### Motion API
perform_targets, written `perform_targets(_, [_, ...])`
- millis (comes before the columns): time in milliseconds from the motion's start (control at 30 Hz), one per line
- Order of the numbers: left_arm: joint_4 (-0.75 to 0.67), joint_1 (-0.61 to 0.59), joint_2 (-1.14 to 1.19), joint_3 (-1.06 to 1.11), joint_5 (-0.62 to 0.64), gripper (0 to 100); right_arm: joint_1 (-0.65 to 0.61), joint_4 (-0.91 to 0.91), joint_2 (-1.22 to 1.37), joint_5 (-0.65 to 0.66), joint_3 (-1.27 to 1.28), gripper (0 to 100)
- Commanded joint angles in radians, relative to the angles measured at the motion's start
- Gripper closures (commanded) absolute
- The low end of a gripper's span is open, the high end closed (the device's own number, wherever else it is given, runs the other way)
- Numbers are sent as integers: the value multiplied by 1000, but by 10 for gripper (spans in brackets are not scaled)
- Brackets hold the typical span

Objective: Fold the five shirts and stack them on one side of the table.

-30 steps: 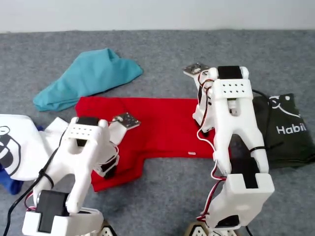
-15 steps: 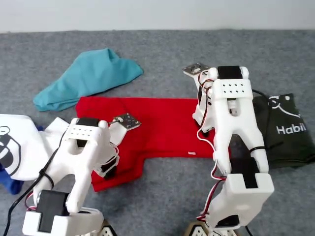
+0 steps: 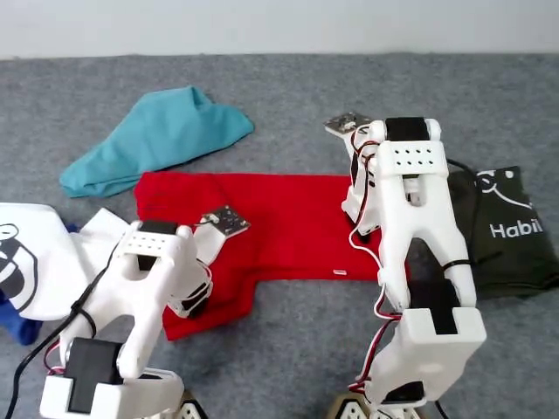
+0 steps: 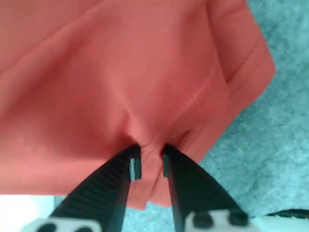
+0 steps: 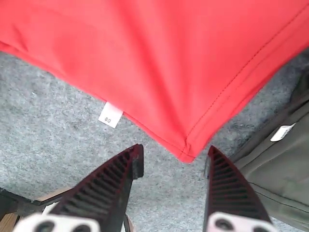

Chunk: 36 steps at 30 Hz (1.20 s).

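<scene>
My left end effector (image 4: 147,165) is nearly closed, pinching a fold of the red shirt (image 4: 120,72) near its sleeve, likely to lift it for folding. My right end effector (image 5: 171,166) hangs partly open, holding nothing, above the shirt's hem corner on the grey worktop (image 5: 53,111).

red shirt (image 3: 288,227) spread flat, teal shirt (image 3: 157,135) crumpled

Grey carpeted tabletop (image 3: 297,96), pale wall (image 3: 279,26)
</scene>
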Motion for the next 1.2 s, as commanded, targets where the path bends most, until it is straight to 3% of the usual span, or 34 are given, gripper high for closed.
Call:
perform_targets(0, [-18,-8,-3,13,-14,923,-7,31,-12,2,-29,794])
perform_targets(233, [-12,-2,-3,4,-14,971,-7,31,-12,2,-29,794])
perform_targets(800, [334,2,-12,-209,-14,987,-7,31,-12,-25,-29,794])
perform_targets(1033, [354,5,-11,-182,-15,987,-7,31,-12,-26,-29,794])
perform_targets(1167, [353,69,-11,-166,-26,987,-7,31,-12,-26,-29,794])
